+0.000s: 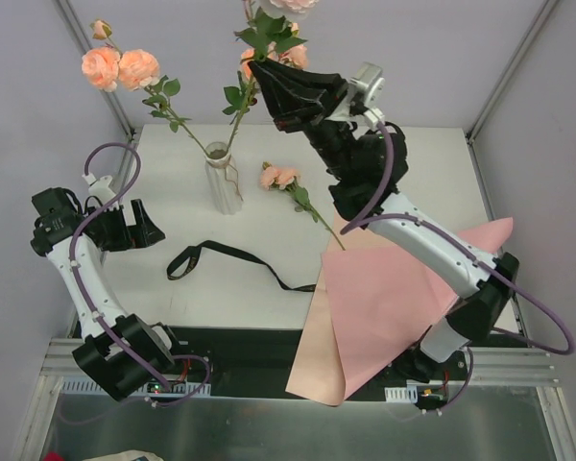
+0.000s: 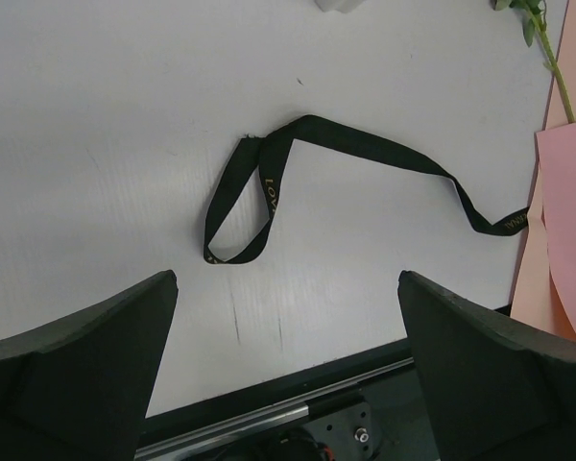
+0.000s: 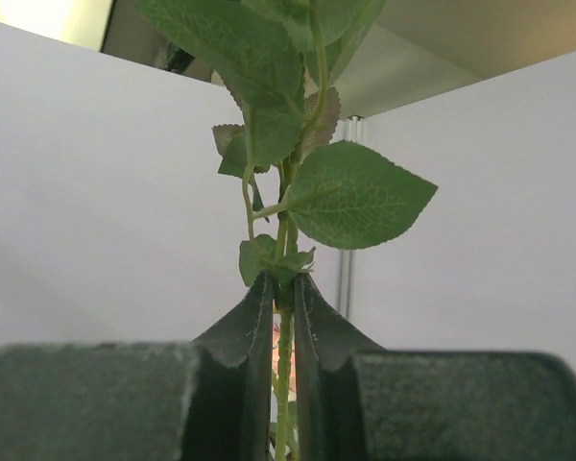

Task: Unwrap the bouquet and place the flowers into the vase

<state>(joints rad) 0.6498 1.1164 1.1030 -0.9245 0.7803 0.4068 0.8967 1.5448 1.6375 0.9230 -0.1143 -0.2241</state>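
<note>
The whitish vase [image 1: 223, 184] stands at the back of the table, left of centre. One flower stem with peach roses [image 1: 120, 68] leans out of it to the left. My right gripper [image 1: 253, 65] [image 3: 283, 283] is high above the vase, shut on a second leafy green stem [image 3: 284, 355] that runs down to the vase's mouth. A third flower [image 1: 280, 177] lies on the table right of the vase. The unwrapped pink paper [image 1: 394, 288] lies flat at the right. My left gripper [image 1: 142, 227] [image 2: 286, 280] hangs open and holds nothing, left of the vase.
A loose black ribbon [image 1: 232, 261] [image 2: 269, 182] lies on the white table between the arms. The pink paper [image 2: 568, 211] overhangs the table's front edge. The lying flower's stem [image 2: 549, 53] rests partly on the paper. Grey walls close in the back and sides.
</note>
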